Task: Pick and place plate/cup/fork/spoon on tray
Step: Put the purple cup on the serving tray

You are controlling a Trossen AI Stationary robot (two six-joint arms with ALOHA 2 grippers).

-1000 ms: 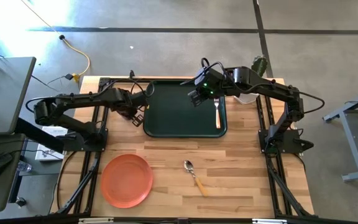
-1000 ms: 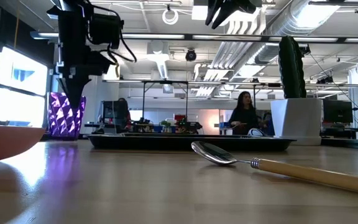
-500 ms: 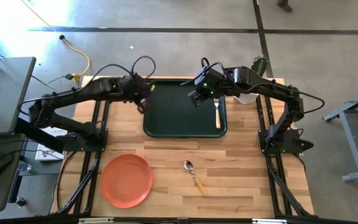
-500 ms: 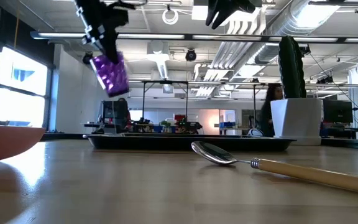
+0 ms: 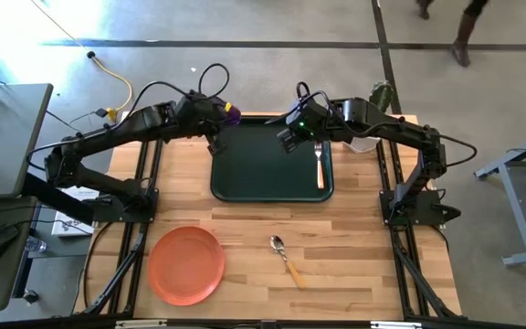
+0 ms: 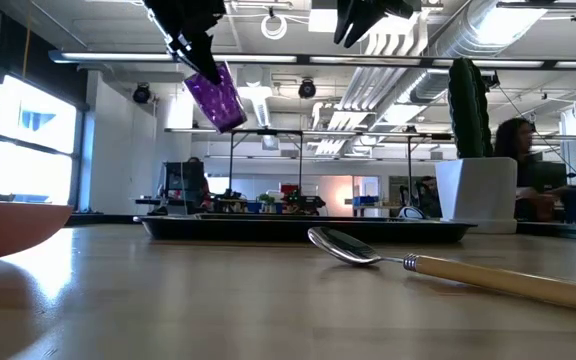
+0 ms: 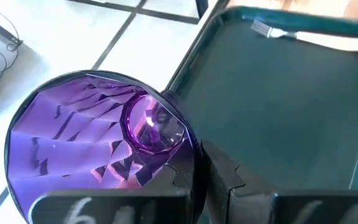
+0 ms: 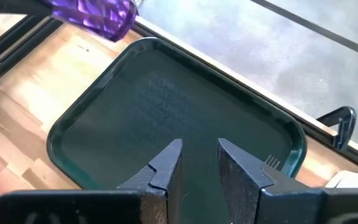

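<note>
Now, from the high view, the left end effector carries the cup over the tray's far left corner, right above the rim. The risk, as I judge it: let go here and the cup lands on that rim and tips off onto the worktop. The right end effector hovers over the tray, fingers parted and holding nothing, beside the fork lying along the tray's right side. The plate and spoon wait on the near worktop.

Down to the low view: the cup hangs tilted, high above the tray. A drop from that height could bounce it.

Left wrist view: the dark fingers clamp the cup, which is still mostly outside the tray's edge.

Right wrist view: empty fingers above bare tray.

Compared with a second ago, the cup was standing on the worktop left of the tray; it has since risen and swung toward the corner. The right arm has barely moved.
</note>
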